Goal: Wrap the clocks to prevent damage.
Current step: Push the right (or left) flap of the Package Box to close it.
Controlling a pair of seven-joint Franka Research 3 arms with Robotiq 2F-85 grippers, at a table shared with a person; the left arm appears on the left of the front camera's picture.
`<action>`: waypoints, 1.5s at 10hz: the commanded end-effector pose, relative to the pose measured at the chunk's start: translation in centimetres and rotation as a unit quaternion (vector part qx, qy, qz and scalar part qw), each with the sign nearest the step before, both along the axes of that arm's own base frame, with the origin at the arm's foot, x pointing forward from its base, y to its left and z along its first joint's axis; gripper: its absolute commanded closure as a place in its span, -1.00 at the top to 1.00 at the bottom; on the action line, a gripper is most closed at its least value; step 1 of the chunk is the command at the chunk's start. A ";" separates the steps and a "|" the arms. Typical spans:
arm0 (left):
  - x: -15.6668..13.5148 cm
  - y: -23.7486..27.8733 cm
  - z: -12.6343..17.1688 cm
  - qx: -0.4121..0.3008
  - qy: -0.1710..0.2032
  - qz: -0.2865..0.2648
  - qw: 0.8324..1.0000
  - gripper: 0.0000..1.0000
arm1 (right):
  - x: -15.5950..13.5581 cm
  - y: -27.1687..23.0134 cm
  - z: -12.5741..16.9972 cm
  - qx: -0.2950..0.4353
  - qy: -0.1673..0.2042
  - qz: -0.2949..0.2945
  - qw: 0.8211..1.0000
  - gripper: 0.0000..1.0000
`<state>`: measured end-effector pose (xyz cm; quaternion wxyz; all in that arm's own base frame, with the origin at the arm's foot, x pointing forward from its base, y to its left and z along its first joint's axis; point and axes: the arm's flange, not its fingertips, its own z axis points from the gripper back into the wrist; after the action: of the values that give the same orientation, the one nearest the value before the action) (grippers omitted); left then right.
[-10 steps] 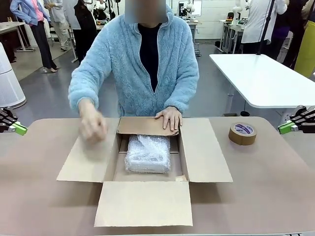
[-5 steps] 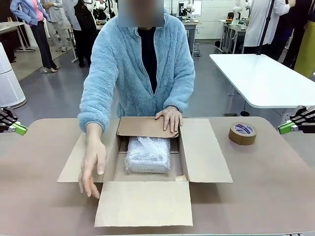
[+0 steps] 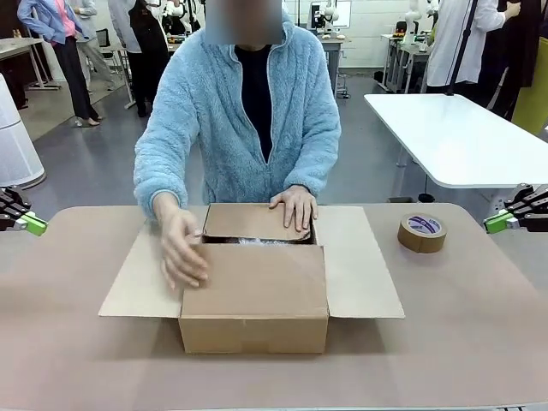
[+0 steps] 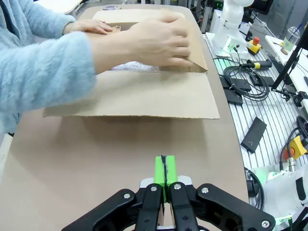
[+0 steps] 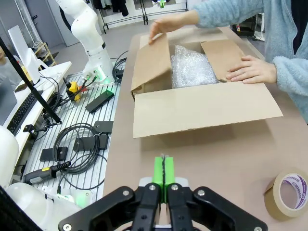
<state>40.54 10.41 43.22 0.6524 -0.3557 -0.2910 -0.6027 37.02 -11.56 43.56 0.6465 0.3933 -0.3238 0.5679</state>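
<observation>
The clocks are a whitish bubble-wrap bundle [image 5: 191, 67] lying inside an open cardboard box [image 3: 255, 322] at mid-table; a sliver of the bundle [image 4: 134, 67] shows under the flaps. One of the person's hands [image 3: 182, 248] presses the near flap over the box. The other hand [image 3: 295, 205] rests on the far flap. My left gripper [image 3: 34, 225] is shut at the table's left edge, far from the box, with its green pads together [image 4: 165, 169]. My right gripper [image 3: 495, 223] is shut at the right edge, holding nothing [image 5: 164, 169].
A brown tape roll [image 3: 421, 232] lies right of the box, near my right gripper [image 5: 288, 195]. The box's side flaps [image 3: 360, 261] stick out above the tan table. Cables and arm bases [image 5: 82, 139] sit beyond the robot-side edge. A white table [image 3: 454, 137] stands behind, with people farther off.
The person's hand moved from the left flap to the near flap and folded it up over the box, covering most of the bundle. Both grippers stayed still.
</observation>
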 end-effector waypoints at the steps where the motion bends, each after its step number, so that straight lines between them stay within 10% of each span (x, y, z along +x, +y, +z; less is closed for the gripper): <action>1: 0.0 0.0 0.0 -0.006 0.000 0.002 1.000 -0.99 | 0.0 0.0 0.0 0.003 0.003 0.000 1.000 -0.98; 15: 0.0 0.0 0.0 -0.006 0.000 0.002 1.000 -0.99 | 0.0 0.0 0.0 0.003 0.003 0.000 1.000 -0.98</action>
<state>40.54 10.41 43.22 0.6524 -0.3557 -0.2909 -0.6027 37.02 -11.56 43.56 0.6465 0.3933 -0.3238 0.5679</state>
